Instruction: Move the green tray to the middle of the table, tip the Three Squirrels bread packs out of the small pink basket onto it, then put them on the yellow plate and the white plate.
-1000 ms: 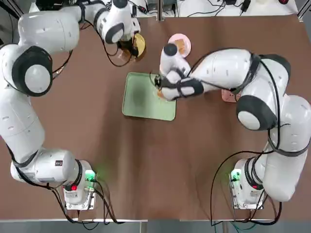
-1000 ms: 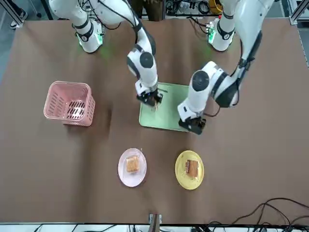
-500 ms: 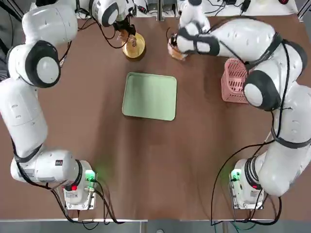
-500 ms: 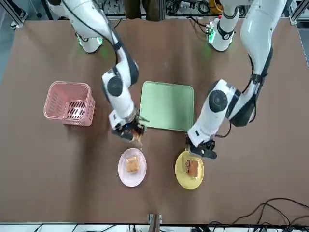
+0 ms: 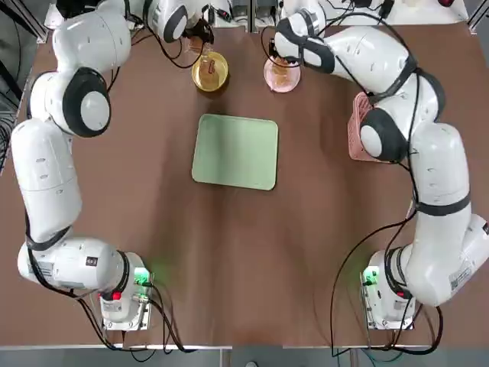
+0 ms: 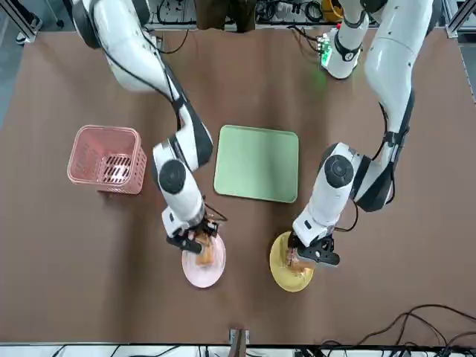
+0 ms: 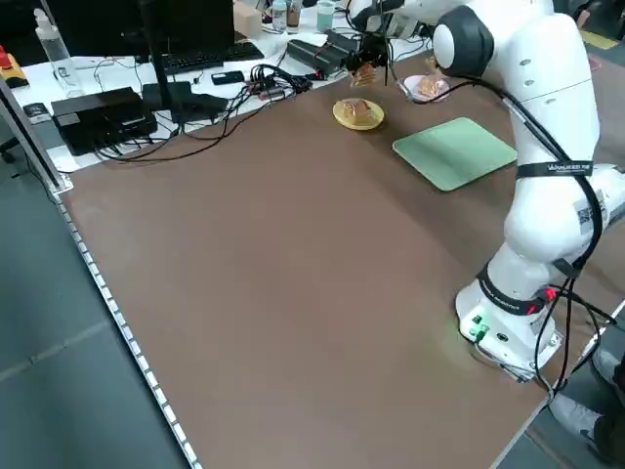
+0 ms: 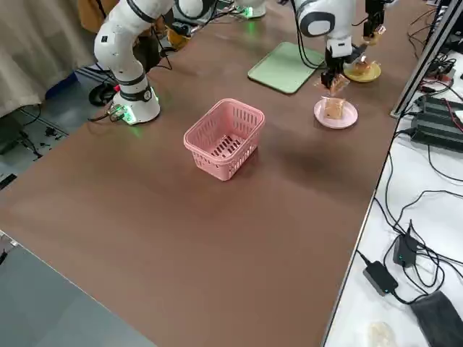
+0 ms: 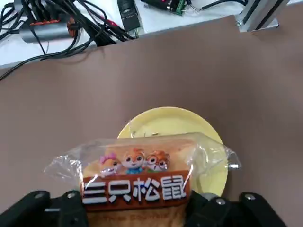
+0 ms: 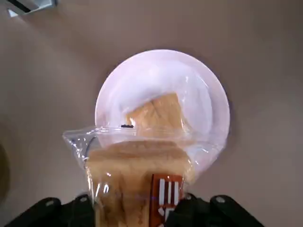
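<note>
Left hand (image 9: 137,217) clamps a bread pack (image 9: 137,182) just above the yellow plate (image 9: 208,137); right hand (image 10: 137,215) likewise grips its pack (image 10: 137,184) over the white plate (image 10: 199,90).

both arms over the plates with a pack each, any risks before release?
1. White plate already holds a bread pack. The right gripper holds a second pack above it; dropped on top, it may slide off the small rim.
2. Same at the yellow plate: the left gripper holds a pack over a plate that is already occupied.
3. Both grip one end only, so the packs may swing or land tilted.
</note>
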Action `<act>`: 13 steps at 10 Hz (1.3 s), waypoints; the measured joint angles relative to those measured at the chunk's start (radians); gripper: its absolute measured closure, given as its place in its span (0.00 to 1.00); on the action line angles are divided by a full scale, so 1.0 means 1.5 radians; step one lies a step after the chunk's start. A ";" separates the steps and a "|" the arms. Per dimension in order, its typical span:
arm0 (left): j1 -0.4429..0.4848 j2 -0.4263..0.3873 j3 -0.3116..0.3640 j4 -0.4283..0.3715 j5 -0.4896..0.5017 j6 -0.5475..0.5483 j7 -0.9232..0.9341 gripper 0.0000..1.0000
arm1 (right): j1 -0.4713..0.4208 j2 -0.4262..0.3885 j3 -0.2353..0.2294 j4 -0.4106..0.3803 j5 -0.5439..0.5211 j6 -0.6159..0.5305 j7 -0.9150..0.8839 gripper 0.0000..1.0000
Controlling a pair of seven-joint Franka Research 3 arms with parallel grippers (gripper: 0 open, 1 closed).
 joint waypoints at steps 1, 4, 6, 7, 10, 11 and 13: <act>0.000 0.009 0.002 0.001 0.000 0.017 0.000 0.50 | -0.008 0.029 0.000 0.032 0.000 0.000 -0.026 0.55; 0.000 0.031 0.005 0.008 0.000 0.036 0.000 0.50 | -0.021 0.057 0.000 0.062 0.000 0.007 -0.072 0.56; -0.008 0.046 0.014 0.009 0.000 0.048 0.000 0.50 | -0.021 0.065 0.000 0.064 0.000 0.023 -0.078 0.56; -0.016 0.059 0.020 0.009 0.000 0.051 0.000 0.50 | -0.021 0.066 -0.001 0.064 -0.001 0.027 -0.090 0.56; -0.021 0.097 0.025 0.015 0.001 0.067 0.004 0.50 | -0.022 0.074 -0.012 0.067 -0.001 0.050 -0.112 0.56; -0.021 0.104 0.030 0.019 0.001 0.082 0.005 0.49 | -0.022 0.077 -0.012 0.068 -0.001 0.055 -0.112 0.56; -0.029 0.120 0.047 0.027 0.001 0.110 0.007 0.44 | -0.020 0.082 -0.011 0.068 -0.005 0.056 -0.113 0.43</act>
